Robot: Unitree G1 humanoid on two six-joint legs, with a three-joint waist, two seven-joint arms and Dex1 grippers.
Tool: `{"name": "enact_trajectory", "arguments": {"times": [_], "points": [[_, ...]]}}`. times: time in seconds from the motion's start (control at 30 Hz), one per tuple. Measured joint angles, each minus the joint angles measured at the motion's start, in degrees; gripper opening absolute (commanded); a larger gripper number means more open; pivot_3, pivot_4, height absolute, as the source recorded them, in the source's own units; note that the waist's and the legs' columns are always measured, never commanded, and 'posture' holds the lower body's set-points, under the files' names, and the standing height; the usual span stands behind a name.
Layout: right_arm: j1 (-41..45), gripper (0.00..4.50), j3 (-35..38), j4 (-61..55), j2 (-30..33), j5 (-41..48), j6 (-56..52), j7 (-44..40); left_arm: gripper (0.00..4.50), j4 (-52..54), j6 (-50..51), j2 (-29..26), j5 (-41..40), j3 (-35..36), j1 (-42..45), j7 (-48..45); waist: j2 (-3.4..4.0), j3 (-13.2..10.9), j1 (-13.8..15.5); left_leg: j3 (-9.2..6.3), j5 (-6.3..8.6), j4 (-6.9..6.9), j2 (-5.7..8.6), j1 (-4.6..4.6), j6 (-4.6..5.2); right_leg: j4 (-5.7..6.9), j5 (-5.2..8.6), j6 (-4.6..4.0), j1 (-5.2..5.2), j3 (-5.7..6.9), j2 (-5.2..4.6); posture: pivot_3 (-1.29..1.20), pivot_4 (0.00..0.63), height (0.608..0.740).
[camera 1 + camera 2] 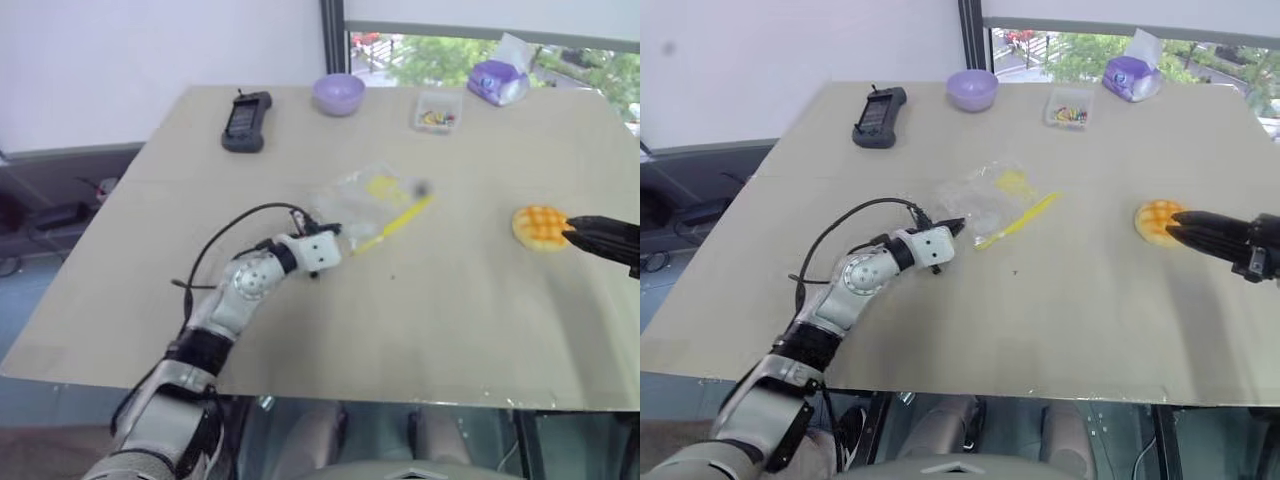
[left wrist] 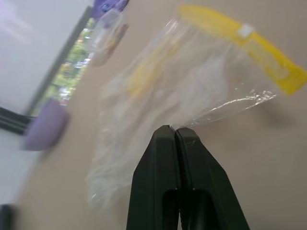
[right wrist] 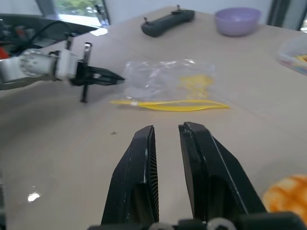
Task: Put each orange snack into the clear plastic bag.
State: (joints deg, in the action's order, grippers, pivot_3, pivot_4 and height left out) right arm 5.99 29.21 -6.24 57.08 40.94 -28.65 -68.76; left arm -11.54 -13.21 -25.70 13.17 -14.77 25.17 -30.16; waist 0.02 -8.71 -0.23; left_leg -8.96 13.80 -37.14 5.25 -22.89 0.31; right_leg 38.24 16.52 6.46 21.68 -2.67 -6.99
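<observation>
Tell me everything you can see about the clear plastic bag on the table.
The clear plastic bag is thin, crinkly and see-through, with a yellow seal strip along one edge and a yellow patch showing on it. It looks empty and lies mostly flat near the middle of the table. The left gripper is shut on one edge of the film, pulling it taut there. The orange snack lies apart from it, toward the robot's right.
</observation>
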Motion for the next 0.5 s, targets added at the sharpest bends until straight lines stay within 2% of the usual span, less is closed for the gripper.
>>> {"name": "enact_trajectory", "arguments": {"times": [0.23,0.37,0.5], "points": [[1.96,0.88,-9.84,-2.79,-1.75,-7.28,1.59,5.89,0.08,17.07,18.52,1.35,-10.68,4.92,-1.13,-4.68,-0.16,-0.10,-0.60,0.01,0.00,-0.03,-0.01,0.03,0.00,0.00,0.00,0.01,-0.03,0.02,0.02,0.00,0.150,0.740],[3.77,0.88,-15.84,-2.71,-2.67,-12.67,2.78,8.32,0.08,19.96,23.27,1.32,-11.38,5.43,-1.04,-4.66,-0.24,-0.17,-0.53,0.01,-0.04,-0.03,0.02,0.02,-0.07,-0.03,0.00,0.00,-0.04,0.02,0.02,0.00,0.150,0.740],[9.66,0.88,-18.84,0.51,-4.94,-18.82,8.73,11.95,0.08,23.43,27.54,1.91,-13.77,6.00,-0.83,-4.71,-0.43,-0.29,-0.63,0.01,-0.13,-0.02,0.01,0.02,-0.22,-0.05,0.00,0.00,-0.03,0.01,0.03,0.00,0.150,0.740]]}}
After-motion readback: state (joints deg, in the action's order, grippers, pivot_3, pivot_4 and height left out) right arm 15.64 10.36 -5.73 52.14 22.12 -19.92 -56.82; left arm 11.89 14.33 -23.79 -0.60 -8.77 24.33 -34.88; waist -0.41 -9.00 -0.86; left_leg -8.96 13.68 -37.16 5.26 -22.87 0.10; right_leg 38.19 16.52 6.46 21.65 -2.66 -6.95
